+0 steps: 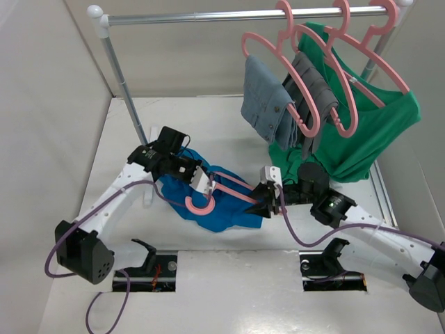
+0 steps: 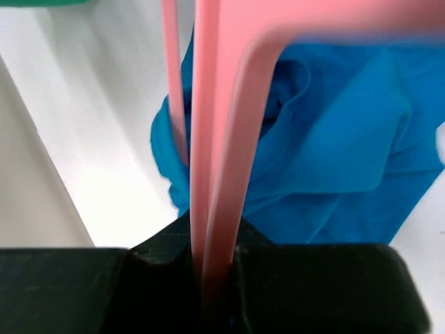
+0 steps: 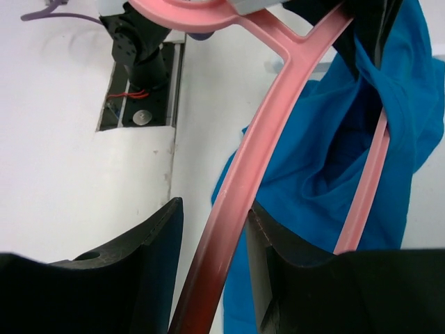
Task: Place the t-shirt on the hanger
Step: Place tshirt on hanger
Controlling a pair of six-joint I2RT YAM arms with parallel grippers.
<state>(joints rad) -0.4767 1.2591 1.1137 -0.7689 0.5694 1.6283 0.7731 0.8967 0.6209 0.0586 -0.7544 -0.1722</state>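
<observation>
The blue t-shirt (image 1: 215,216) is crumpled and partly lifted off the white table between my two arms. The pink hanger (image 1: 236,191) is held low with one end inside it, its hook (image 1: 198,205) pointing toward the near edge. My left gripper (image 1: 205,182) is shut on the hanger near its neck; the left wrist view shows the hanger (image 2: 215,139) clamped between the jaws (image 2: 215,243) with the t-shirt (image 2: 334,139) behind. My right gripper (image 1: 266,202) is at the hanger's other arm. In the right wrist view the hanger (image 3: 271,132) passes between the parted jaws (image 3: 214,216), touching only one finger, over the t-shirt (image 3: 327,160).
A metal clothes rail (image 1: 243,15) crosses the back, its left post (image 1: 128,104) standing just behind my left arm. At the back right, pink hangers carry grey garments (image 1: 268,97) and a large green shirt (image 1: 368,132) hanging down to the table. White walls close both sides.
</observation>
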